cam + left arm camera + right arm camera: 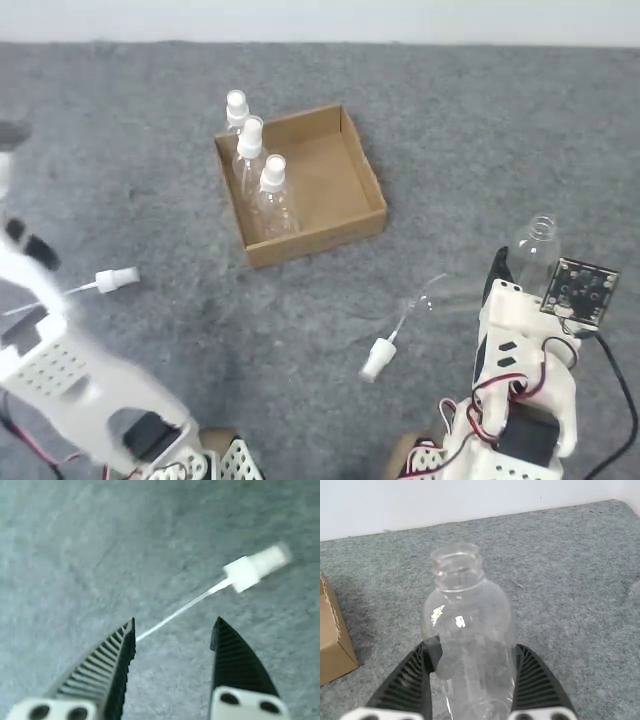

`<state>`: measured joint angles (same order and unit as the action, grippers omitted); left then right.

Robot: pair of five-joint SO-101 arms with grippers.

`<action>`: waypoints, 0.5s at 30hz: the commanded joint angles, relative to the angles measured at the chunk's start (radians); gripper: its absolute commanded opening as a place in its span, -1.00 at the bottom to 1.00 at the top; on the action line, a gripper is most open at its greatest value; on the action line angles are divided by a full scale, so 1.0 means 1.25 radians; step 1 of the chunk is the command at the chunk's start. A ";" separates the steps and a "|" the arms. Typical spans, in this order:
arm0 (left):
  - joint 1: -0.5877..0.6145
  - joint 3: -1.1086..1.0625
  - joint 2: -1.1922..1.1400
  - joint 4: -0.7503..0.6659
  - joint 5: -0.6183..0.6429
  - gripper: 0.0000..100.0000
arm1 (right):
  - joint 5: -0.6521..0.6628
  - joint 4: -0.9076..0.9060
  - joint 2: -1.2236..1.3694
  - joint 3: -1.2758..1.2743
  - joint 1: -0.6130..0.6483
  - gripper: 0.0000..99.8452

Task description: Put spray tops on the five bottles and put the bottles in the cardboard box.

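High view: the grey table (480, 120) is viewed from a fixed point above. Left wrist view: directed steeply down, close over 1 spray top (252, 570). Right wrist view: directed almost level, close behind 1 bottle (470, 630); the cardboard box (332, 630) is shared with the high view.

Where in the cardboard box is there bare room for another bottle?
Bare: the cardboard box floor between the three capped bottles and its right wall. Crowded: along the left wall. Also free: the carpet between box and the right gripper's uncapped bottle.
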<state>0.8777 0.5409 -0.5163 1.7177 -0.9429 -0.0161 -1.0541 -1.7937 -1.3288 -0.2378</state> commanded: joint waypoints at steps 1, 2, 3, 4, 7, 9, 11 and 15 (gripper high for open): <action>-0.064 0.004 0.063 0.029 -0.063 -0.55 | 0.001 0.028 -0.012 0.006 0.006 -0.99; -0.075 0.003 0.060 0.029 -0.075 -0.55 | 0.001 0.028 -0.012 0.006 0.006 -0.99; -0.086 0.002 0.059 0.029 -0.087 -0.55 | 0.001 0.028 -0.012 0.006 0.006 -0.99; -0.097 -0.006 0.059 0.029 -0.103 -0.55 | 0.001 0.028 -0.012 0.006 0.006 -0.99; -0.130 -0.055 0.066 0.029 -0.167 -0.55 | 0.001 0.028 -0.012 0.006 0.006 -0.99; -0.155 -0.088 0.068 0.029 -0.194 -0.55 | 0.001 0.029 -0.012 0.006 0.006 -0.99; -0.177 -0.115 0.064 0.029 -0.196 -0.55 | 0.001 0.029 -0.012 0.006 0.006 -0.99; -0.205 -0.154 0.060 0.028 -0.203 -0.55 | 0.001 0.029 -0.012 0.006 0.006 -0.99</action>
<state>0.6552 0.3659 -0.5148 1.7177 -1.1792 -0.0161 -1.0541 -1.7937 -1.3288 -0.2378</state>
